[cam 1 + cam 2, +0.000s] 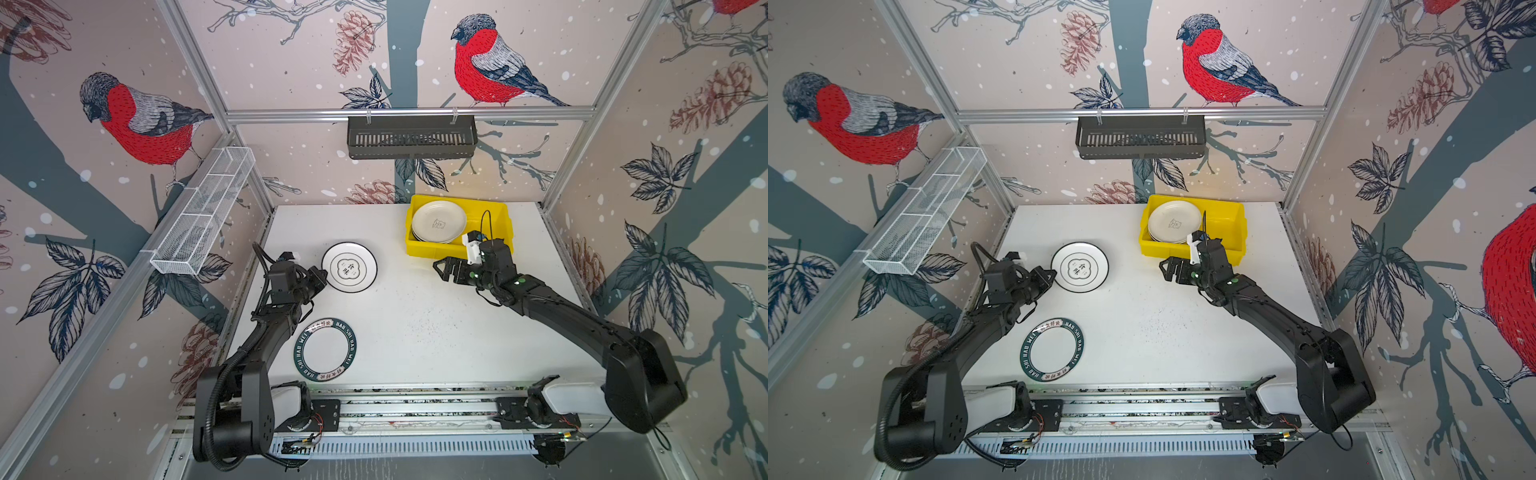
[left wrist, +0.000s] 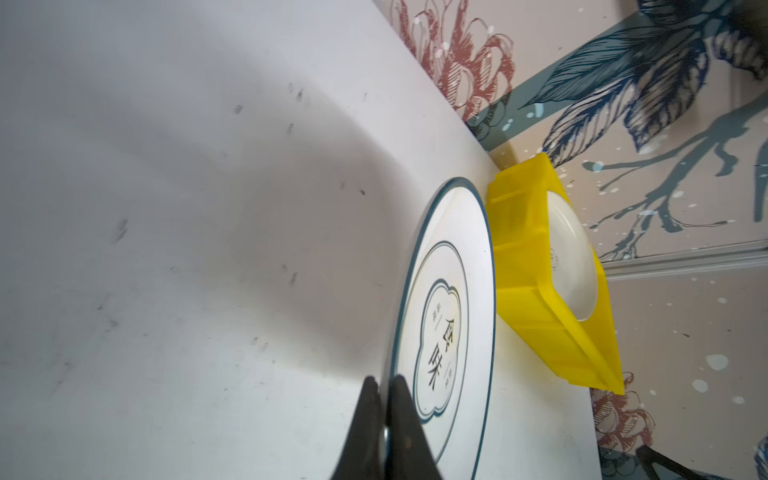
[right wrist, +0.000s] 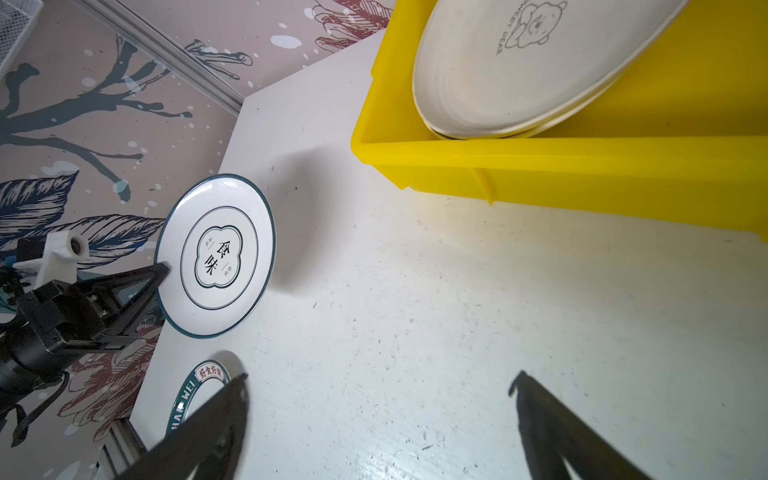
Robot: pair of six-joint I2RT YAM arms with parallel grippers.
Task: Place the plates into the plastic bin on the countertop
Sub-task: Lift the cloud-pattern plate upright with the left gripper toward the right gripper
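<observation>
1. Nearest the arms' bases, the lettered plate lies flat on the counter, untouched.
2. Farther in, the left gripper is clamped on the rim of the ringed plate, well apart from the bin.
3. Across from it, the right gripper hangs wide open and empty, just before the bin.
4. At the back, a stack of pale plates sits inside the bin. Judging by this, most of the job is done and two plates are left.

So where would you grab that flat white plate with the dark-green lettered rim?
Pinch the plate's rim on the side facing the left arm, coming in low: it lies flat on the white countertop, so likely only that thin edge offers a hold.
</observation>
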